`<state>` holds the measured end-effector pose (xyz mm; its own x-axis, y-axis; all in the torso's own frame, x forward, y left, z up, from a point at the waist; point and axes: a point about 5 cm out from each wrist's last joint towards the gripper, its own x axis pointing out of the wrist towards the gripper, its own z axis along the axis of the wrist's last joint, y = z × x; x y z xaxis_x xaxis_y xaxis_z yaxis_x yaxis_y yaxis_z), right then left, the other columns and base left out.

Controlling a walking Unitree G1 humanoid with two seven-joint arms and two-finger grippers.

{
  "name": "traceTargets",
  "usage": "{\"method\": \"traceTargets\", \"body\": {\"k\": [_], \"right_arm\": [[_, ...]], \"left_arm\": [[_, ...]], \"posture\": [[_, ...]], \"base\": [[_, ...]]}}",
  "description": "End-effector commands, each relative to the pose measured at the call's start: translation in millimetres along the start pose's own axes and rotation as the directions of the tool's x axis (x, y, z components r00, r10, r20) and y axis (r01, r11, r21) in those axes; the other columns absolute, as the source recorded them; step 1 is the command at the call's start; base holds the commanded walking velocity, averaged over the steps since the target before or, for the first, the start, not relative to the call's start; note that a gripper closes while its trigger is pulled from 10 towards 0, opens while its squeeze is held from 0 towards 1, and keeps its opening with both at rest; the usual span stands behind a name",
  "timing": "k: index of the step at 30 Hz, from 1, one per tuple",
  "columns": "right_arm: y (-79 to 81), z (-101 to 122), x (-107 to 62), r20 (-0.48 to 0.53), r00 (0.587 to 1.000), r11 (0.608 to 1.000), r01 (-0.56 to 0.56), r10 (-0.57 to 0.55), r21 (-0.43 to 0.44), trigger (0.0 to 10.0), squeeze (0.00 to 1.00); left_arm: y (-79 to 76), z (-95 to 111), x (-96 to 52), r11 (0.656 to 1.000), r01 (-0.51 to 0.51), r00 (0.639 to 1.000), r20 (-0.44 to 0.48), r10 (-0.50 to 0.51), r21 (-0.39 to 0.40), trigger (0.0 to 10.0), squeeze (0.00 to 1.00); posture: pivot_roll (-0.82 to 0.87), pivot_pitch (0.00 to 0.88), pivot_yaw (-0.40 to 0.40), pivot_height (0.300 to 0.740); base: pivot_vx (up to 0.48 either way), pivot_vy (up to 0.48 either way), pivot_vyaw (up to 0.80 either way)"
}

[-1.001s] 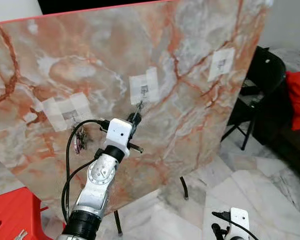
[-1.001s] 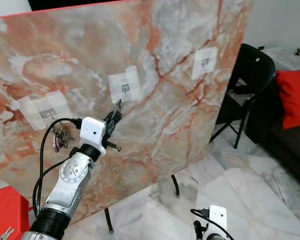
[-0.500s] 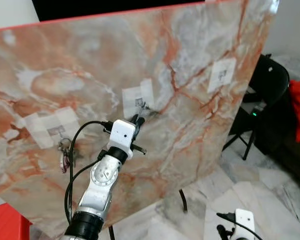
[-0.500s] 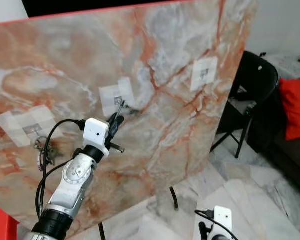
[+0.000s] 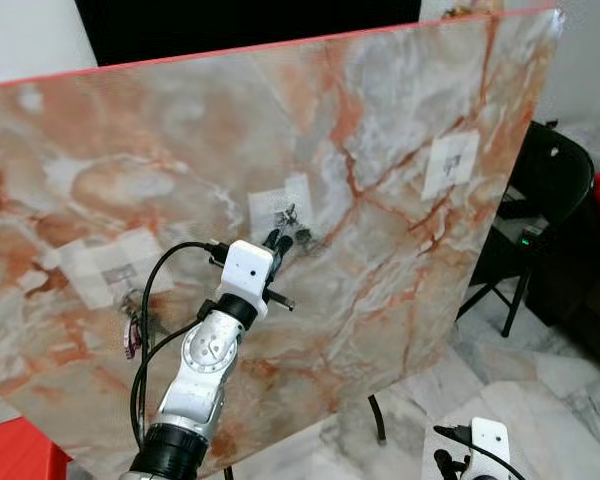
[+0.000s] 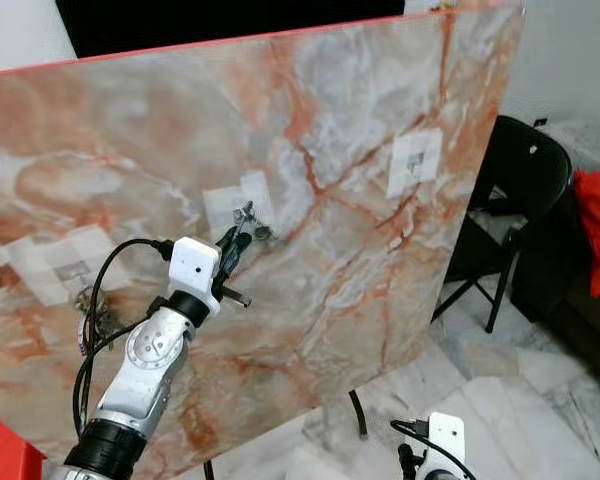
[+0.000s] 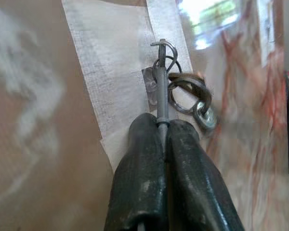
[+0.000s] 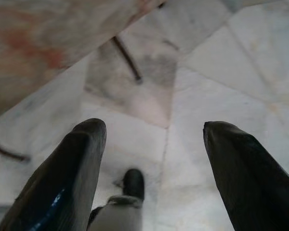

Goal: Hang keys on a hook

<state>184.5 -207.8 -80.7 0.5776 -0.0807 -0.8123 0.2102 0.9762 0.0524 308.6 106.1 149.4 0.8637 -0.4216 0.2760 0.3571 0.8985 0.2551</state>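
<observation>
Marble board [image 5: 400, 150] with three taped hooks (leftmost apparently bearing keys [image 5: 132, 325])

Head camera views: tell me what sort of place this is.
Probably a home room set up for hook practice: a propped marble-patterned board with taped hooks, a marble-tile floor, and a black folding chair.

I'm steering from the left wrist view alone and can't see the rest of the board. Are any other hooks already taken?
Observer: Yes, a key bunch hangs below the left taped patch.
Operator: And the one on the right?
Observer: The right taped patch has no keys under it.
Operator: Where is my other arm?
Observer: The right gripper hangs low over the floor, fingers open.
</observation>
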Motion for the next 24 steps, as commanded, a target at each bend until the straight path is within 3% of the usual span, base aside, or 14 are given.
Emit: {"method": "traceTargets", "body": {"k": [1,24], "right_arm": [[0.1,3.8,0.5,0.008,1.0,1.0,-0.003,0.003,-0.015,10.0,0.0],[0.5,3.6,0.6,0.007,1.0,1.0,-0.003,0.003,-0.019,10.0,0.0]], "left_arm": [[3.6,-2.1,-1.6,1.0,-0.017,1.0,-0.018,0.017,-0.007,10.0,0.0],[1.3,-5.7,-8.5,1.0,0.002,0.999,-0.041,-0.003,-0.013,10.0,0.0]], "posture": [[0.04,0.0,-0.018,0.732],[0.04,0.0,-0.019,0.732]], "base": [[0.0,0.0,0.0],[0.0,0.0,0.0]]}}
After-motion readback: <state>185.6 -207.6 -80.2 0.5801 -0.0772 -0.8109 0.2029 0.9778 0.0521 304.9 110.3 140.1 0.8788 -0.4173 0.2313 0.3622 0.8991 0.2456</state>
